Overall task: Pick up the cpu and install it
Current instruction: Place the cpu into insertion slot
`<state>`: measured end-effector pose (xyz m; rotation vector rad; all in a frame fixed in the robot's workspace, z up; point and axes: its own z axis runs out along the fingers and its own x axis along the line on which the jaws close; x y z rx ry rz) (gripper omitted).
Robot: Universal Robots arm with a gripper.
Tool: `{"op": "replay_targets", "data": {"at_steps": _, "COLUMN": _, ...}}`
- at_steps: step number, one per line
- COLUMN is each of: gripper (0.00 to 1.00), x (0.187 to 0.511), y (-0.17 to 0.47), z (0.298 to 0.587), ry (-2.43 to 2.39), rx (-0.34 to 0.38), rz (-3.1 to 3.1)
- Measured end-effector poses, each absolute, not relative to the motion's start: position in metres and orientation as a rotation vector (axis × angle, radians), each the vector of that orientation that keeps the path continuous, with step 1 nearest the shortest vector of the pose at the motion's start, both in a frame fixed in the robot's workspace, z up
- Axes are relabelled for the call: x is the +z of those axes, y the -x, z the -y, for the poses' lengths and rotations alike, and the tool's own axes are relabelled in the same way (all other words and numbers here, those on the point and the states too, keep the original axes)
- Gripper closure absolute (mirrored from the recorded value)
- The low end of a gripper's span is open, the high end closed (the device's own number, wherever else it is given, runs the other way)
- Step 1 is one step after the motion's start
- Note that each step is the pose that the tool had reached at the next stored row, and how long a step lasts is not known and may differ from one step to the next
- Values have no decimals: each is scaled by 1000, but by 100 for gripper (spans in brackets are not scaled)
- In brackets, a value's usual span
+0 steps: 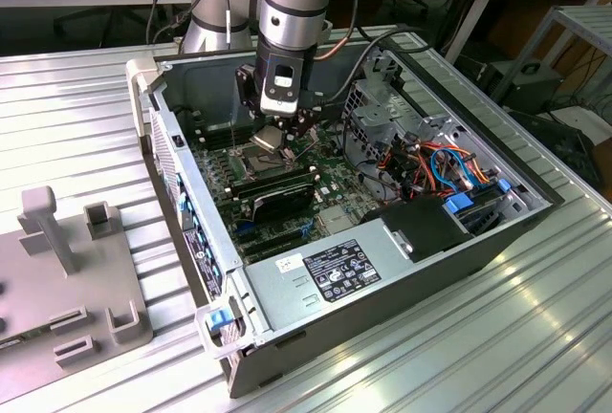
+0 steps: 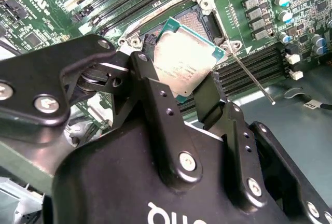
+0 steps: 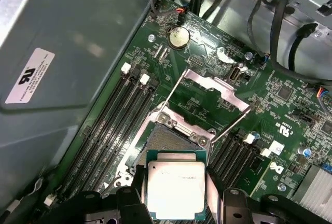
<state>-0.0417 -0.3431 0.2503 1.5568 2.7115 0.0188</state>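
One arm (image 1: 296,11) is seen in the exterior view, brought down almost upright into an open computer case (image 1: 191,193). The gripper (image 1: 275,136) is placed low over the motherboard (image 1: 330,179). Its two fingers (image 2: 155,99) are clamped on the cpu (image 2: 187,63), one on each opposite edge. The cpu is held a little tilted, with its silvery top turned toward both wrist cameras, just above the open socket (image 3: 165,140). Whether it touches the socket cannot be told.

At the exterior view's left, a grey fixture (image 1: 67,270) with upright posts is set on the ribbed metal table (image 1: 76,117), well apart from the gripper. Inside the case, the hinged metal frame (image 3: 215,92) is folded open beyond the socket, and a thin lever (image 2: 251,79) is found just beside it. Long memory slots (image 3: 122,117) are laid along both sides of the socket. In the exterior view, a long black card (image 1: 273,198) is mounted near the gripper, on the side toward the camera. A power supply (image 1: 335,274) is fixed behind the case's near wall. At the exterior view's right, orange and blue cables (image 1: 445,164) are bundled beside the metal drive cage (image 1: 382,107). Between the cpu and the socket nothing is seen in the way.
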Motion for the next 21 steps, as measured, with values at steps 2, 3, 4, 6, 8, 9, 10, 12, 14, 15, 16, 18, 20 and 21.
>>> {"op": "replay_targets", "data": {"at_steps": 2, "gripper": 45, "x": 250, "y": 42, "z": 343, "ry": -1565, "rx": 19, "rz": -2707}}
{"op": "replay_targets", "data": {"at_steps": 3, "gripper": 45, "x": 250, "y": 42, "z": 343, "ry": -1585, "rx": 19, "rz": -2695}}
{"op": "replay_targets", "data": {"at_steps": 4, "gripper": 45, "x": 250, "y": 42, "z": 343, "ry": -1608, "rx": 18, "rz": -2681}}
{"op": "replay_targets", "data": {"at_steps": 6, "gripper": 45, "x": 250, "y": 42, "z": 343, "ry": -1690, "rx": 18, "rz": -2630}}
{"op": "replay_targets", "data": {"at_steps": 8, "gripper": 45, "x": 250, "y": 42, "z": 343, "ry": -1741, "rx": 17, "rz": -2596}}
{"op": "replay_targets", "data": {"at_steps": 9, "gripper": 45, "x": 250, "y": 42, "z": 343, "ry": -1762, "rx": 17, "rz": -2582}}
{"op": "replay_targets", "data": {"at_steps": 10, "gripper": 45, "x": 250, "y": 42, "z": 343, "ry": -1784, "rx": 17, "rz": -2567}}
{"op": "replay_targets", "data": {"at_steps": 12, "gripper": 45, "x": 250, "y": 42, "z": 343, "ry": -1833, "rx": 16, "rz": -2531}}
{"op": "replay_targets", "data": {"at_steps": 14, "gripper": 45, "x": 249, "y": 42, "z": 343, "ry": -1876, "rx": 16, "rz": -2500}}
{"op": "replay_targets", "data": {"at_steps": 15, "gripper": 45, "x": 249, "y": 42, "z": 343, "ry": -1910, "rx": 15, "rz": -2474}}
{"op": "replay_targets", "data": {"at_steps": 16, "gripper": 45, "x": 249, "y": 42, "z": 343, "ry": -1932, "rx": 15, "rz": -2456}}
{"op": "replay_targets", "data": {"at_steps": 18, "gripper": 45, "x": 249, "y": 42, "z": 343, "ry": -1999, "rx": 14, "rz": -2402}}
{"op": "replay_targets", "data": {"at_steps": 20, "gripper": 45, "x": 248, "y": 42, "z": 343, "ry": -2072, "rx": 14, "rz": -2339}}
{"op": "replay_targets", "data": {"at_steps": 21, "gripper": 45, "x": 248, "y": 42, "z": 343, "ry": -2093, "rx": 14, "rz": -2320}}
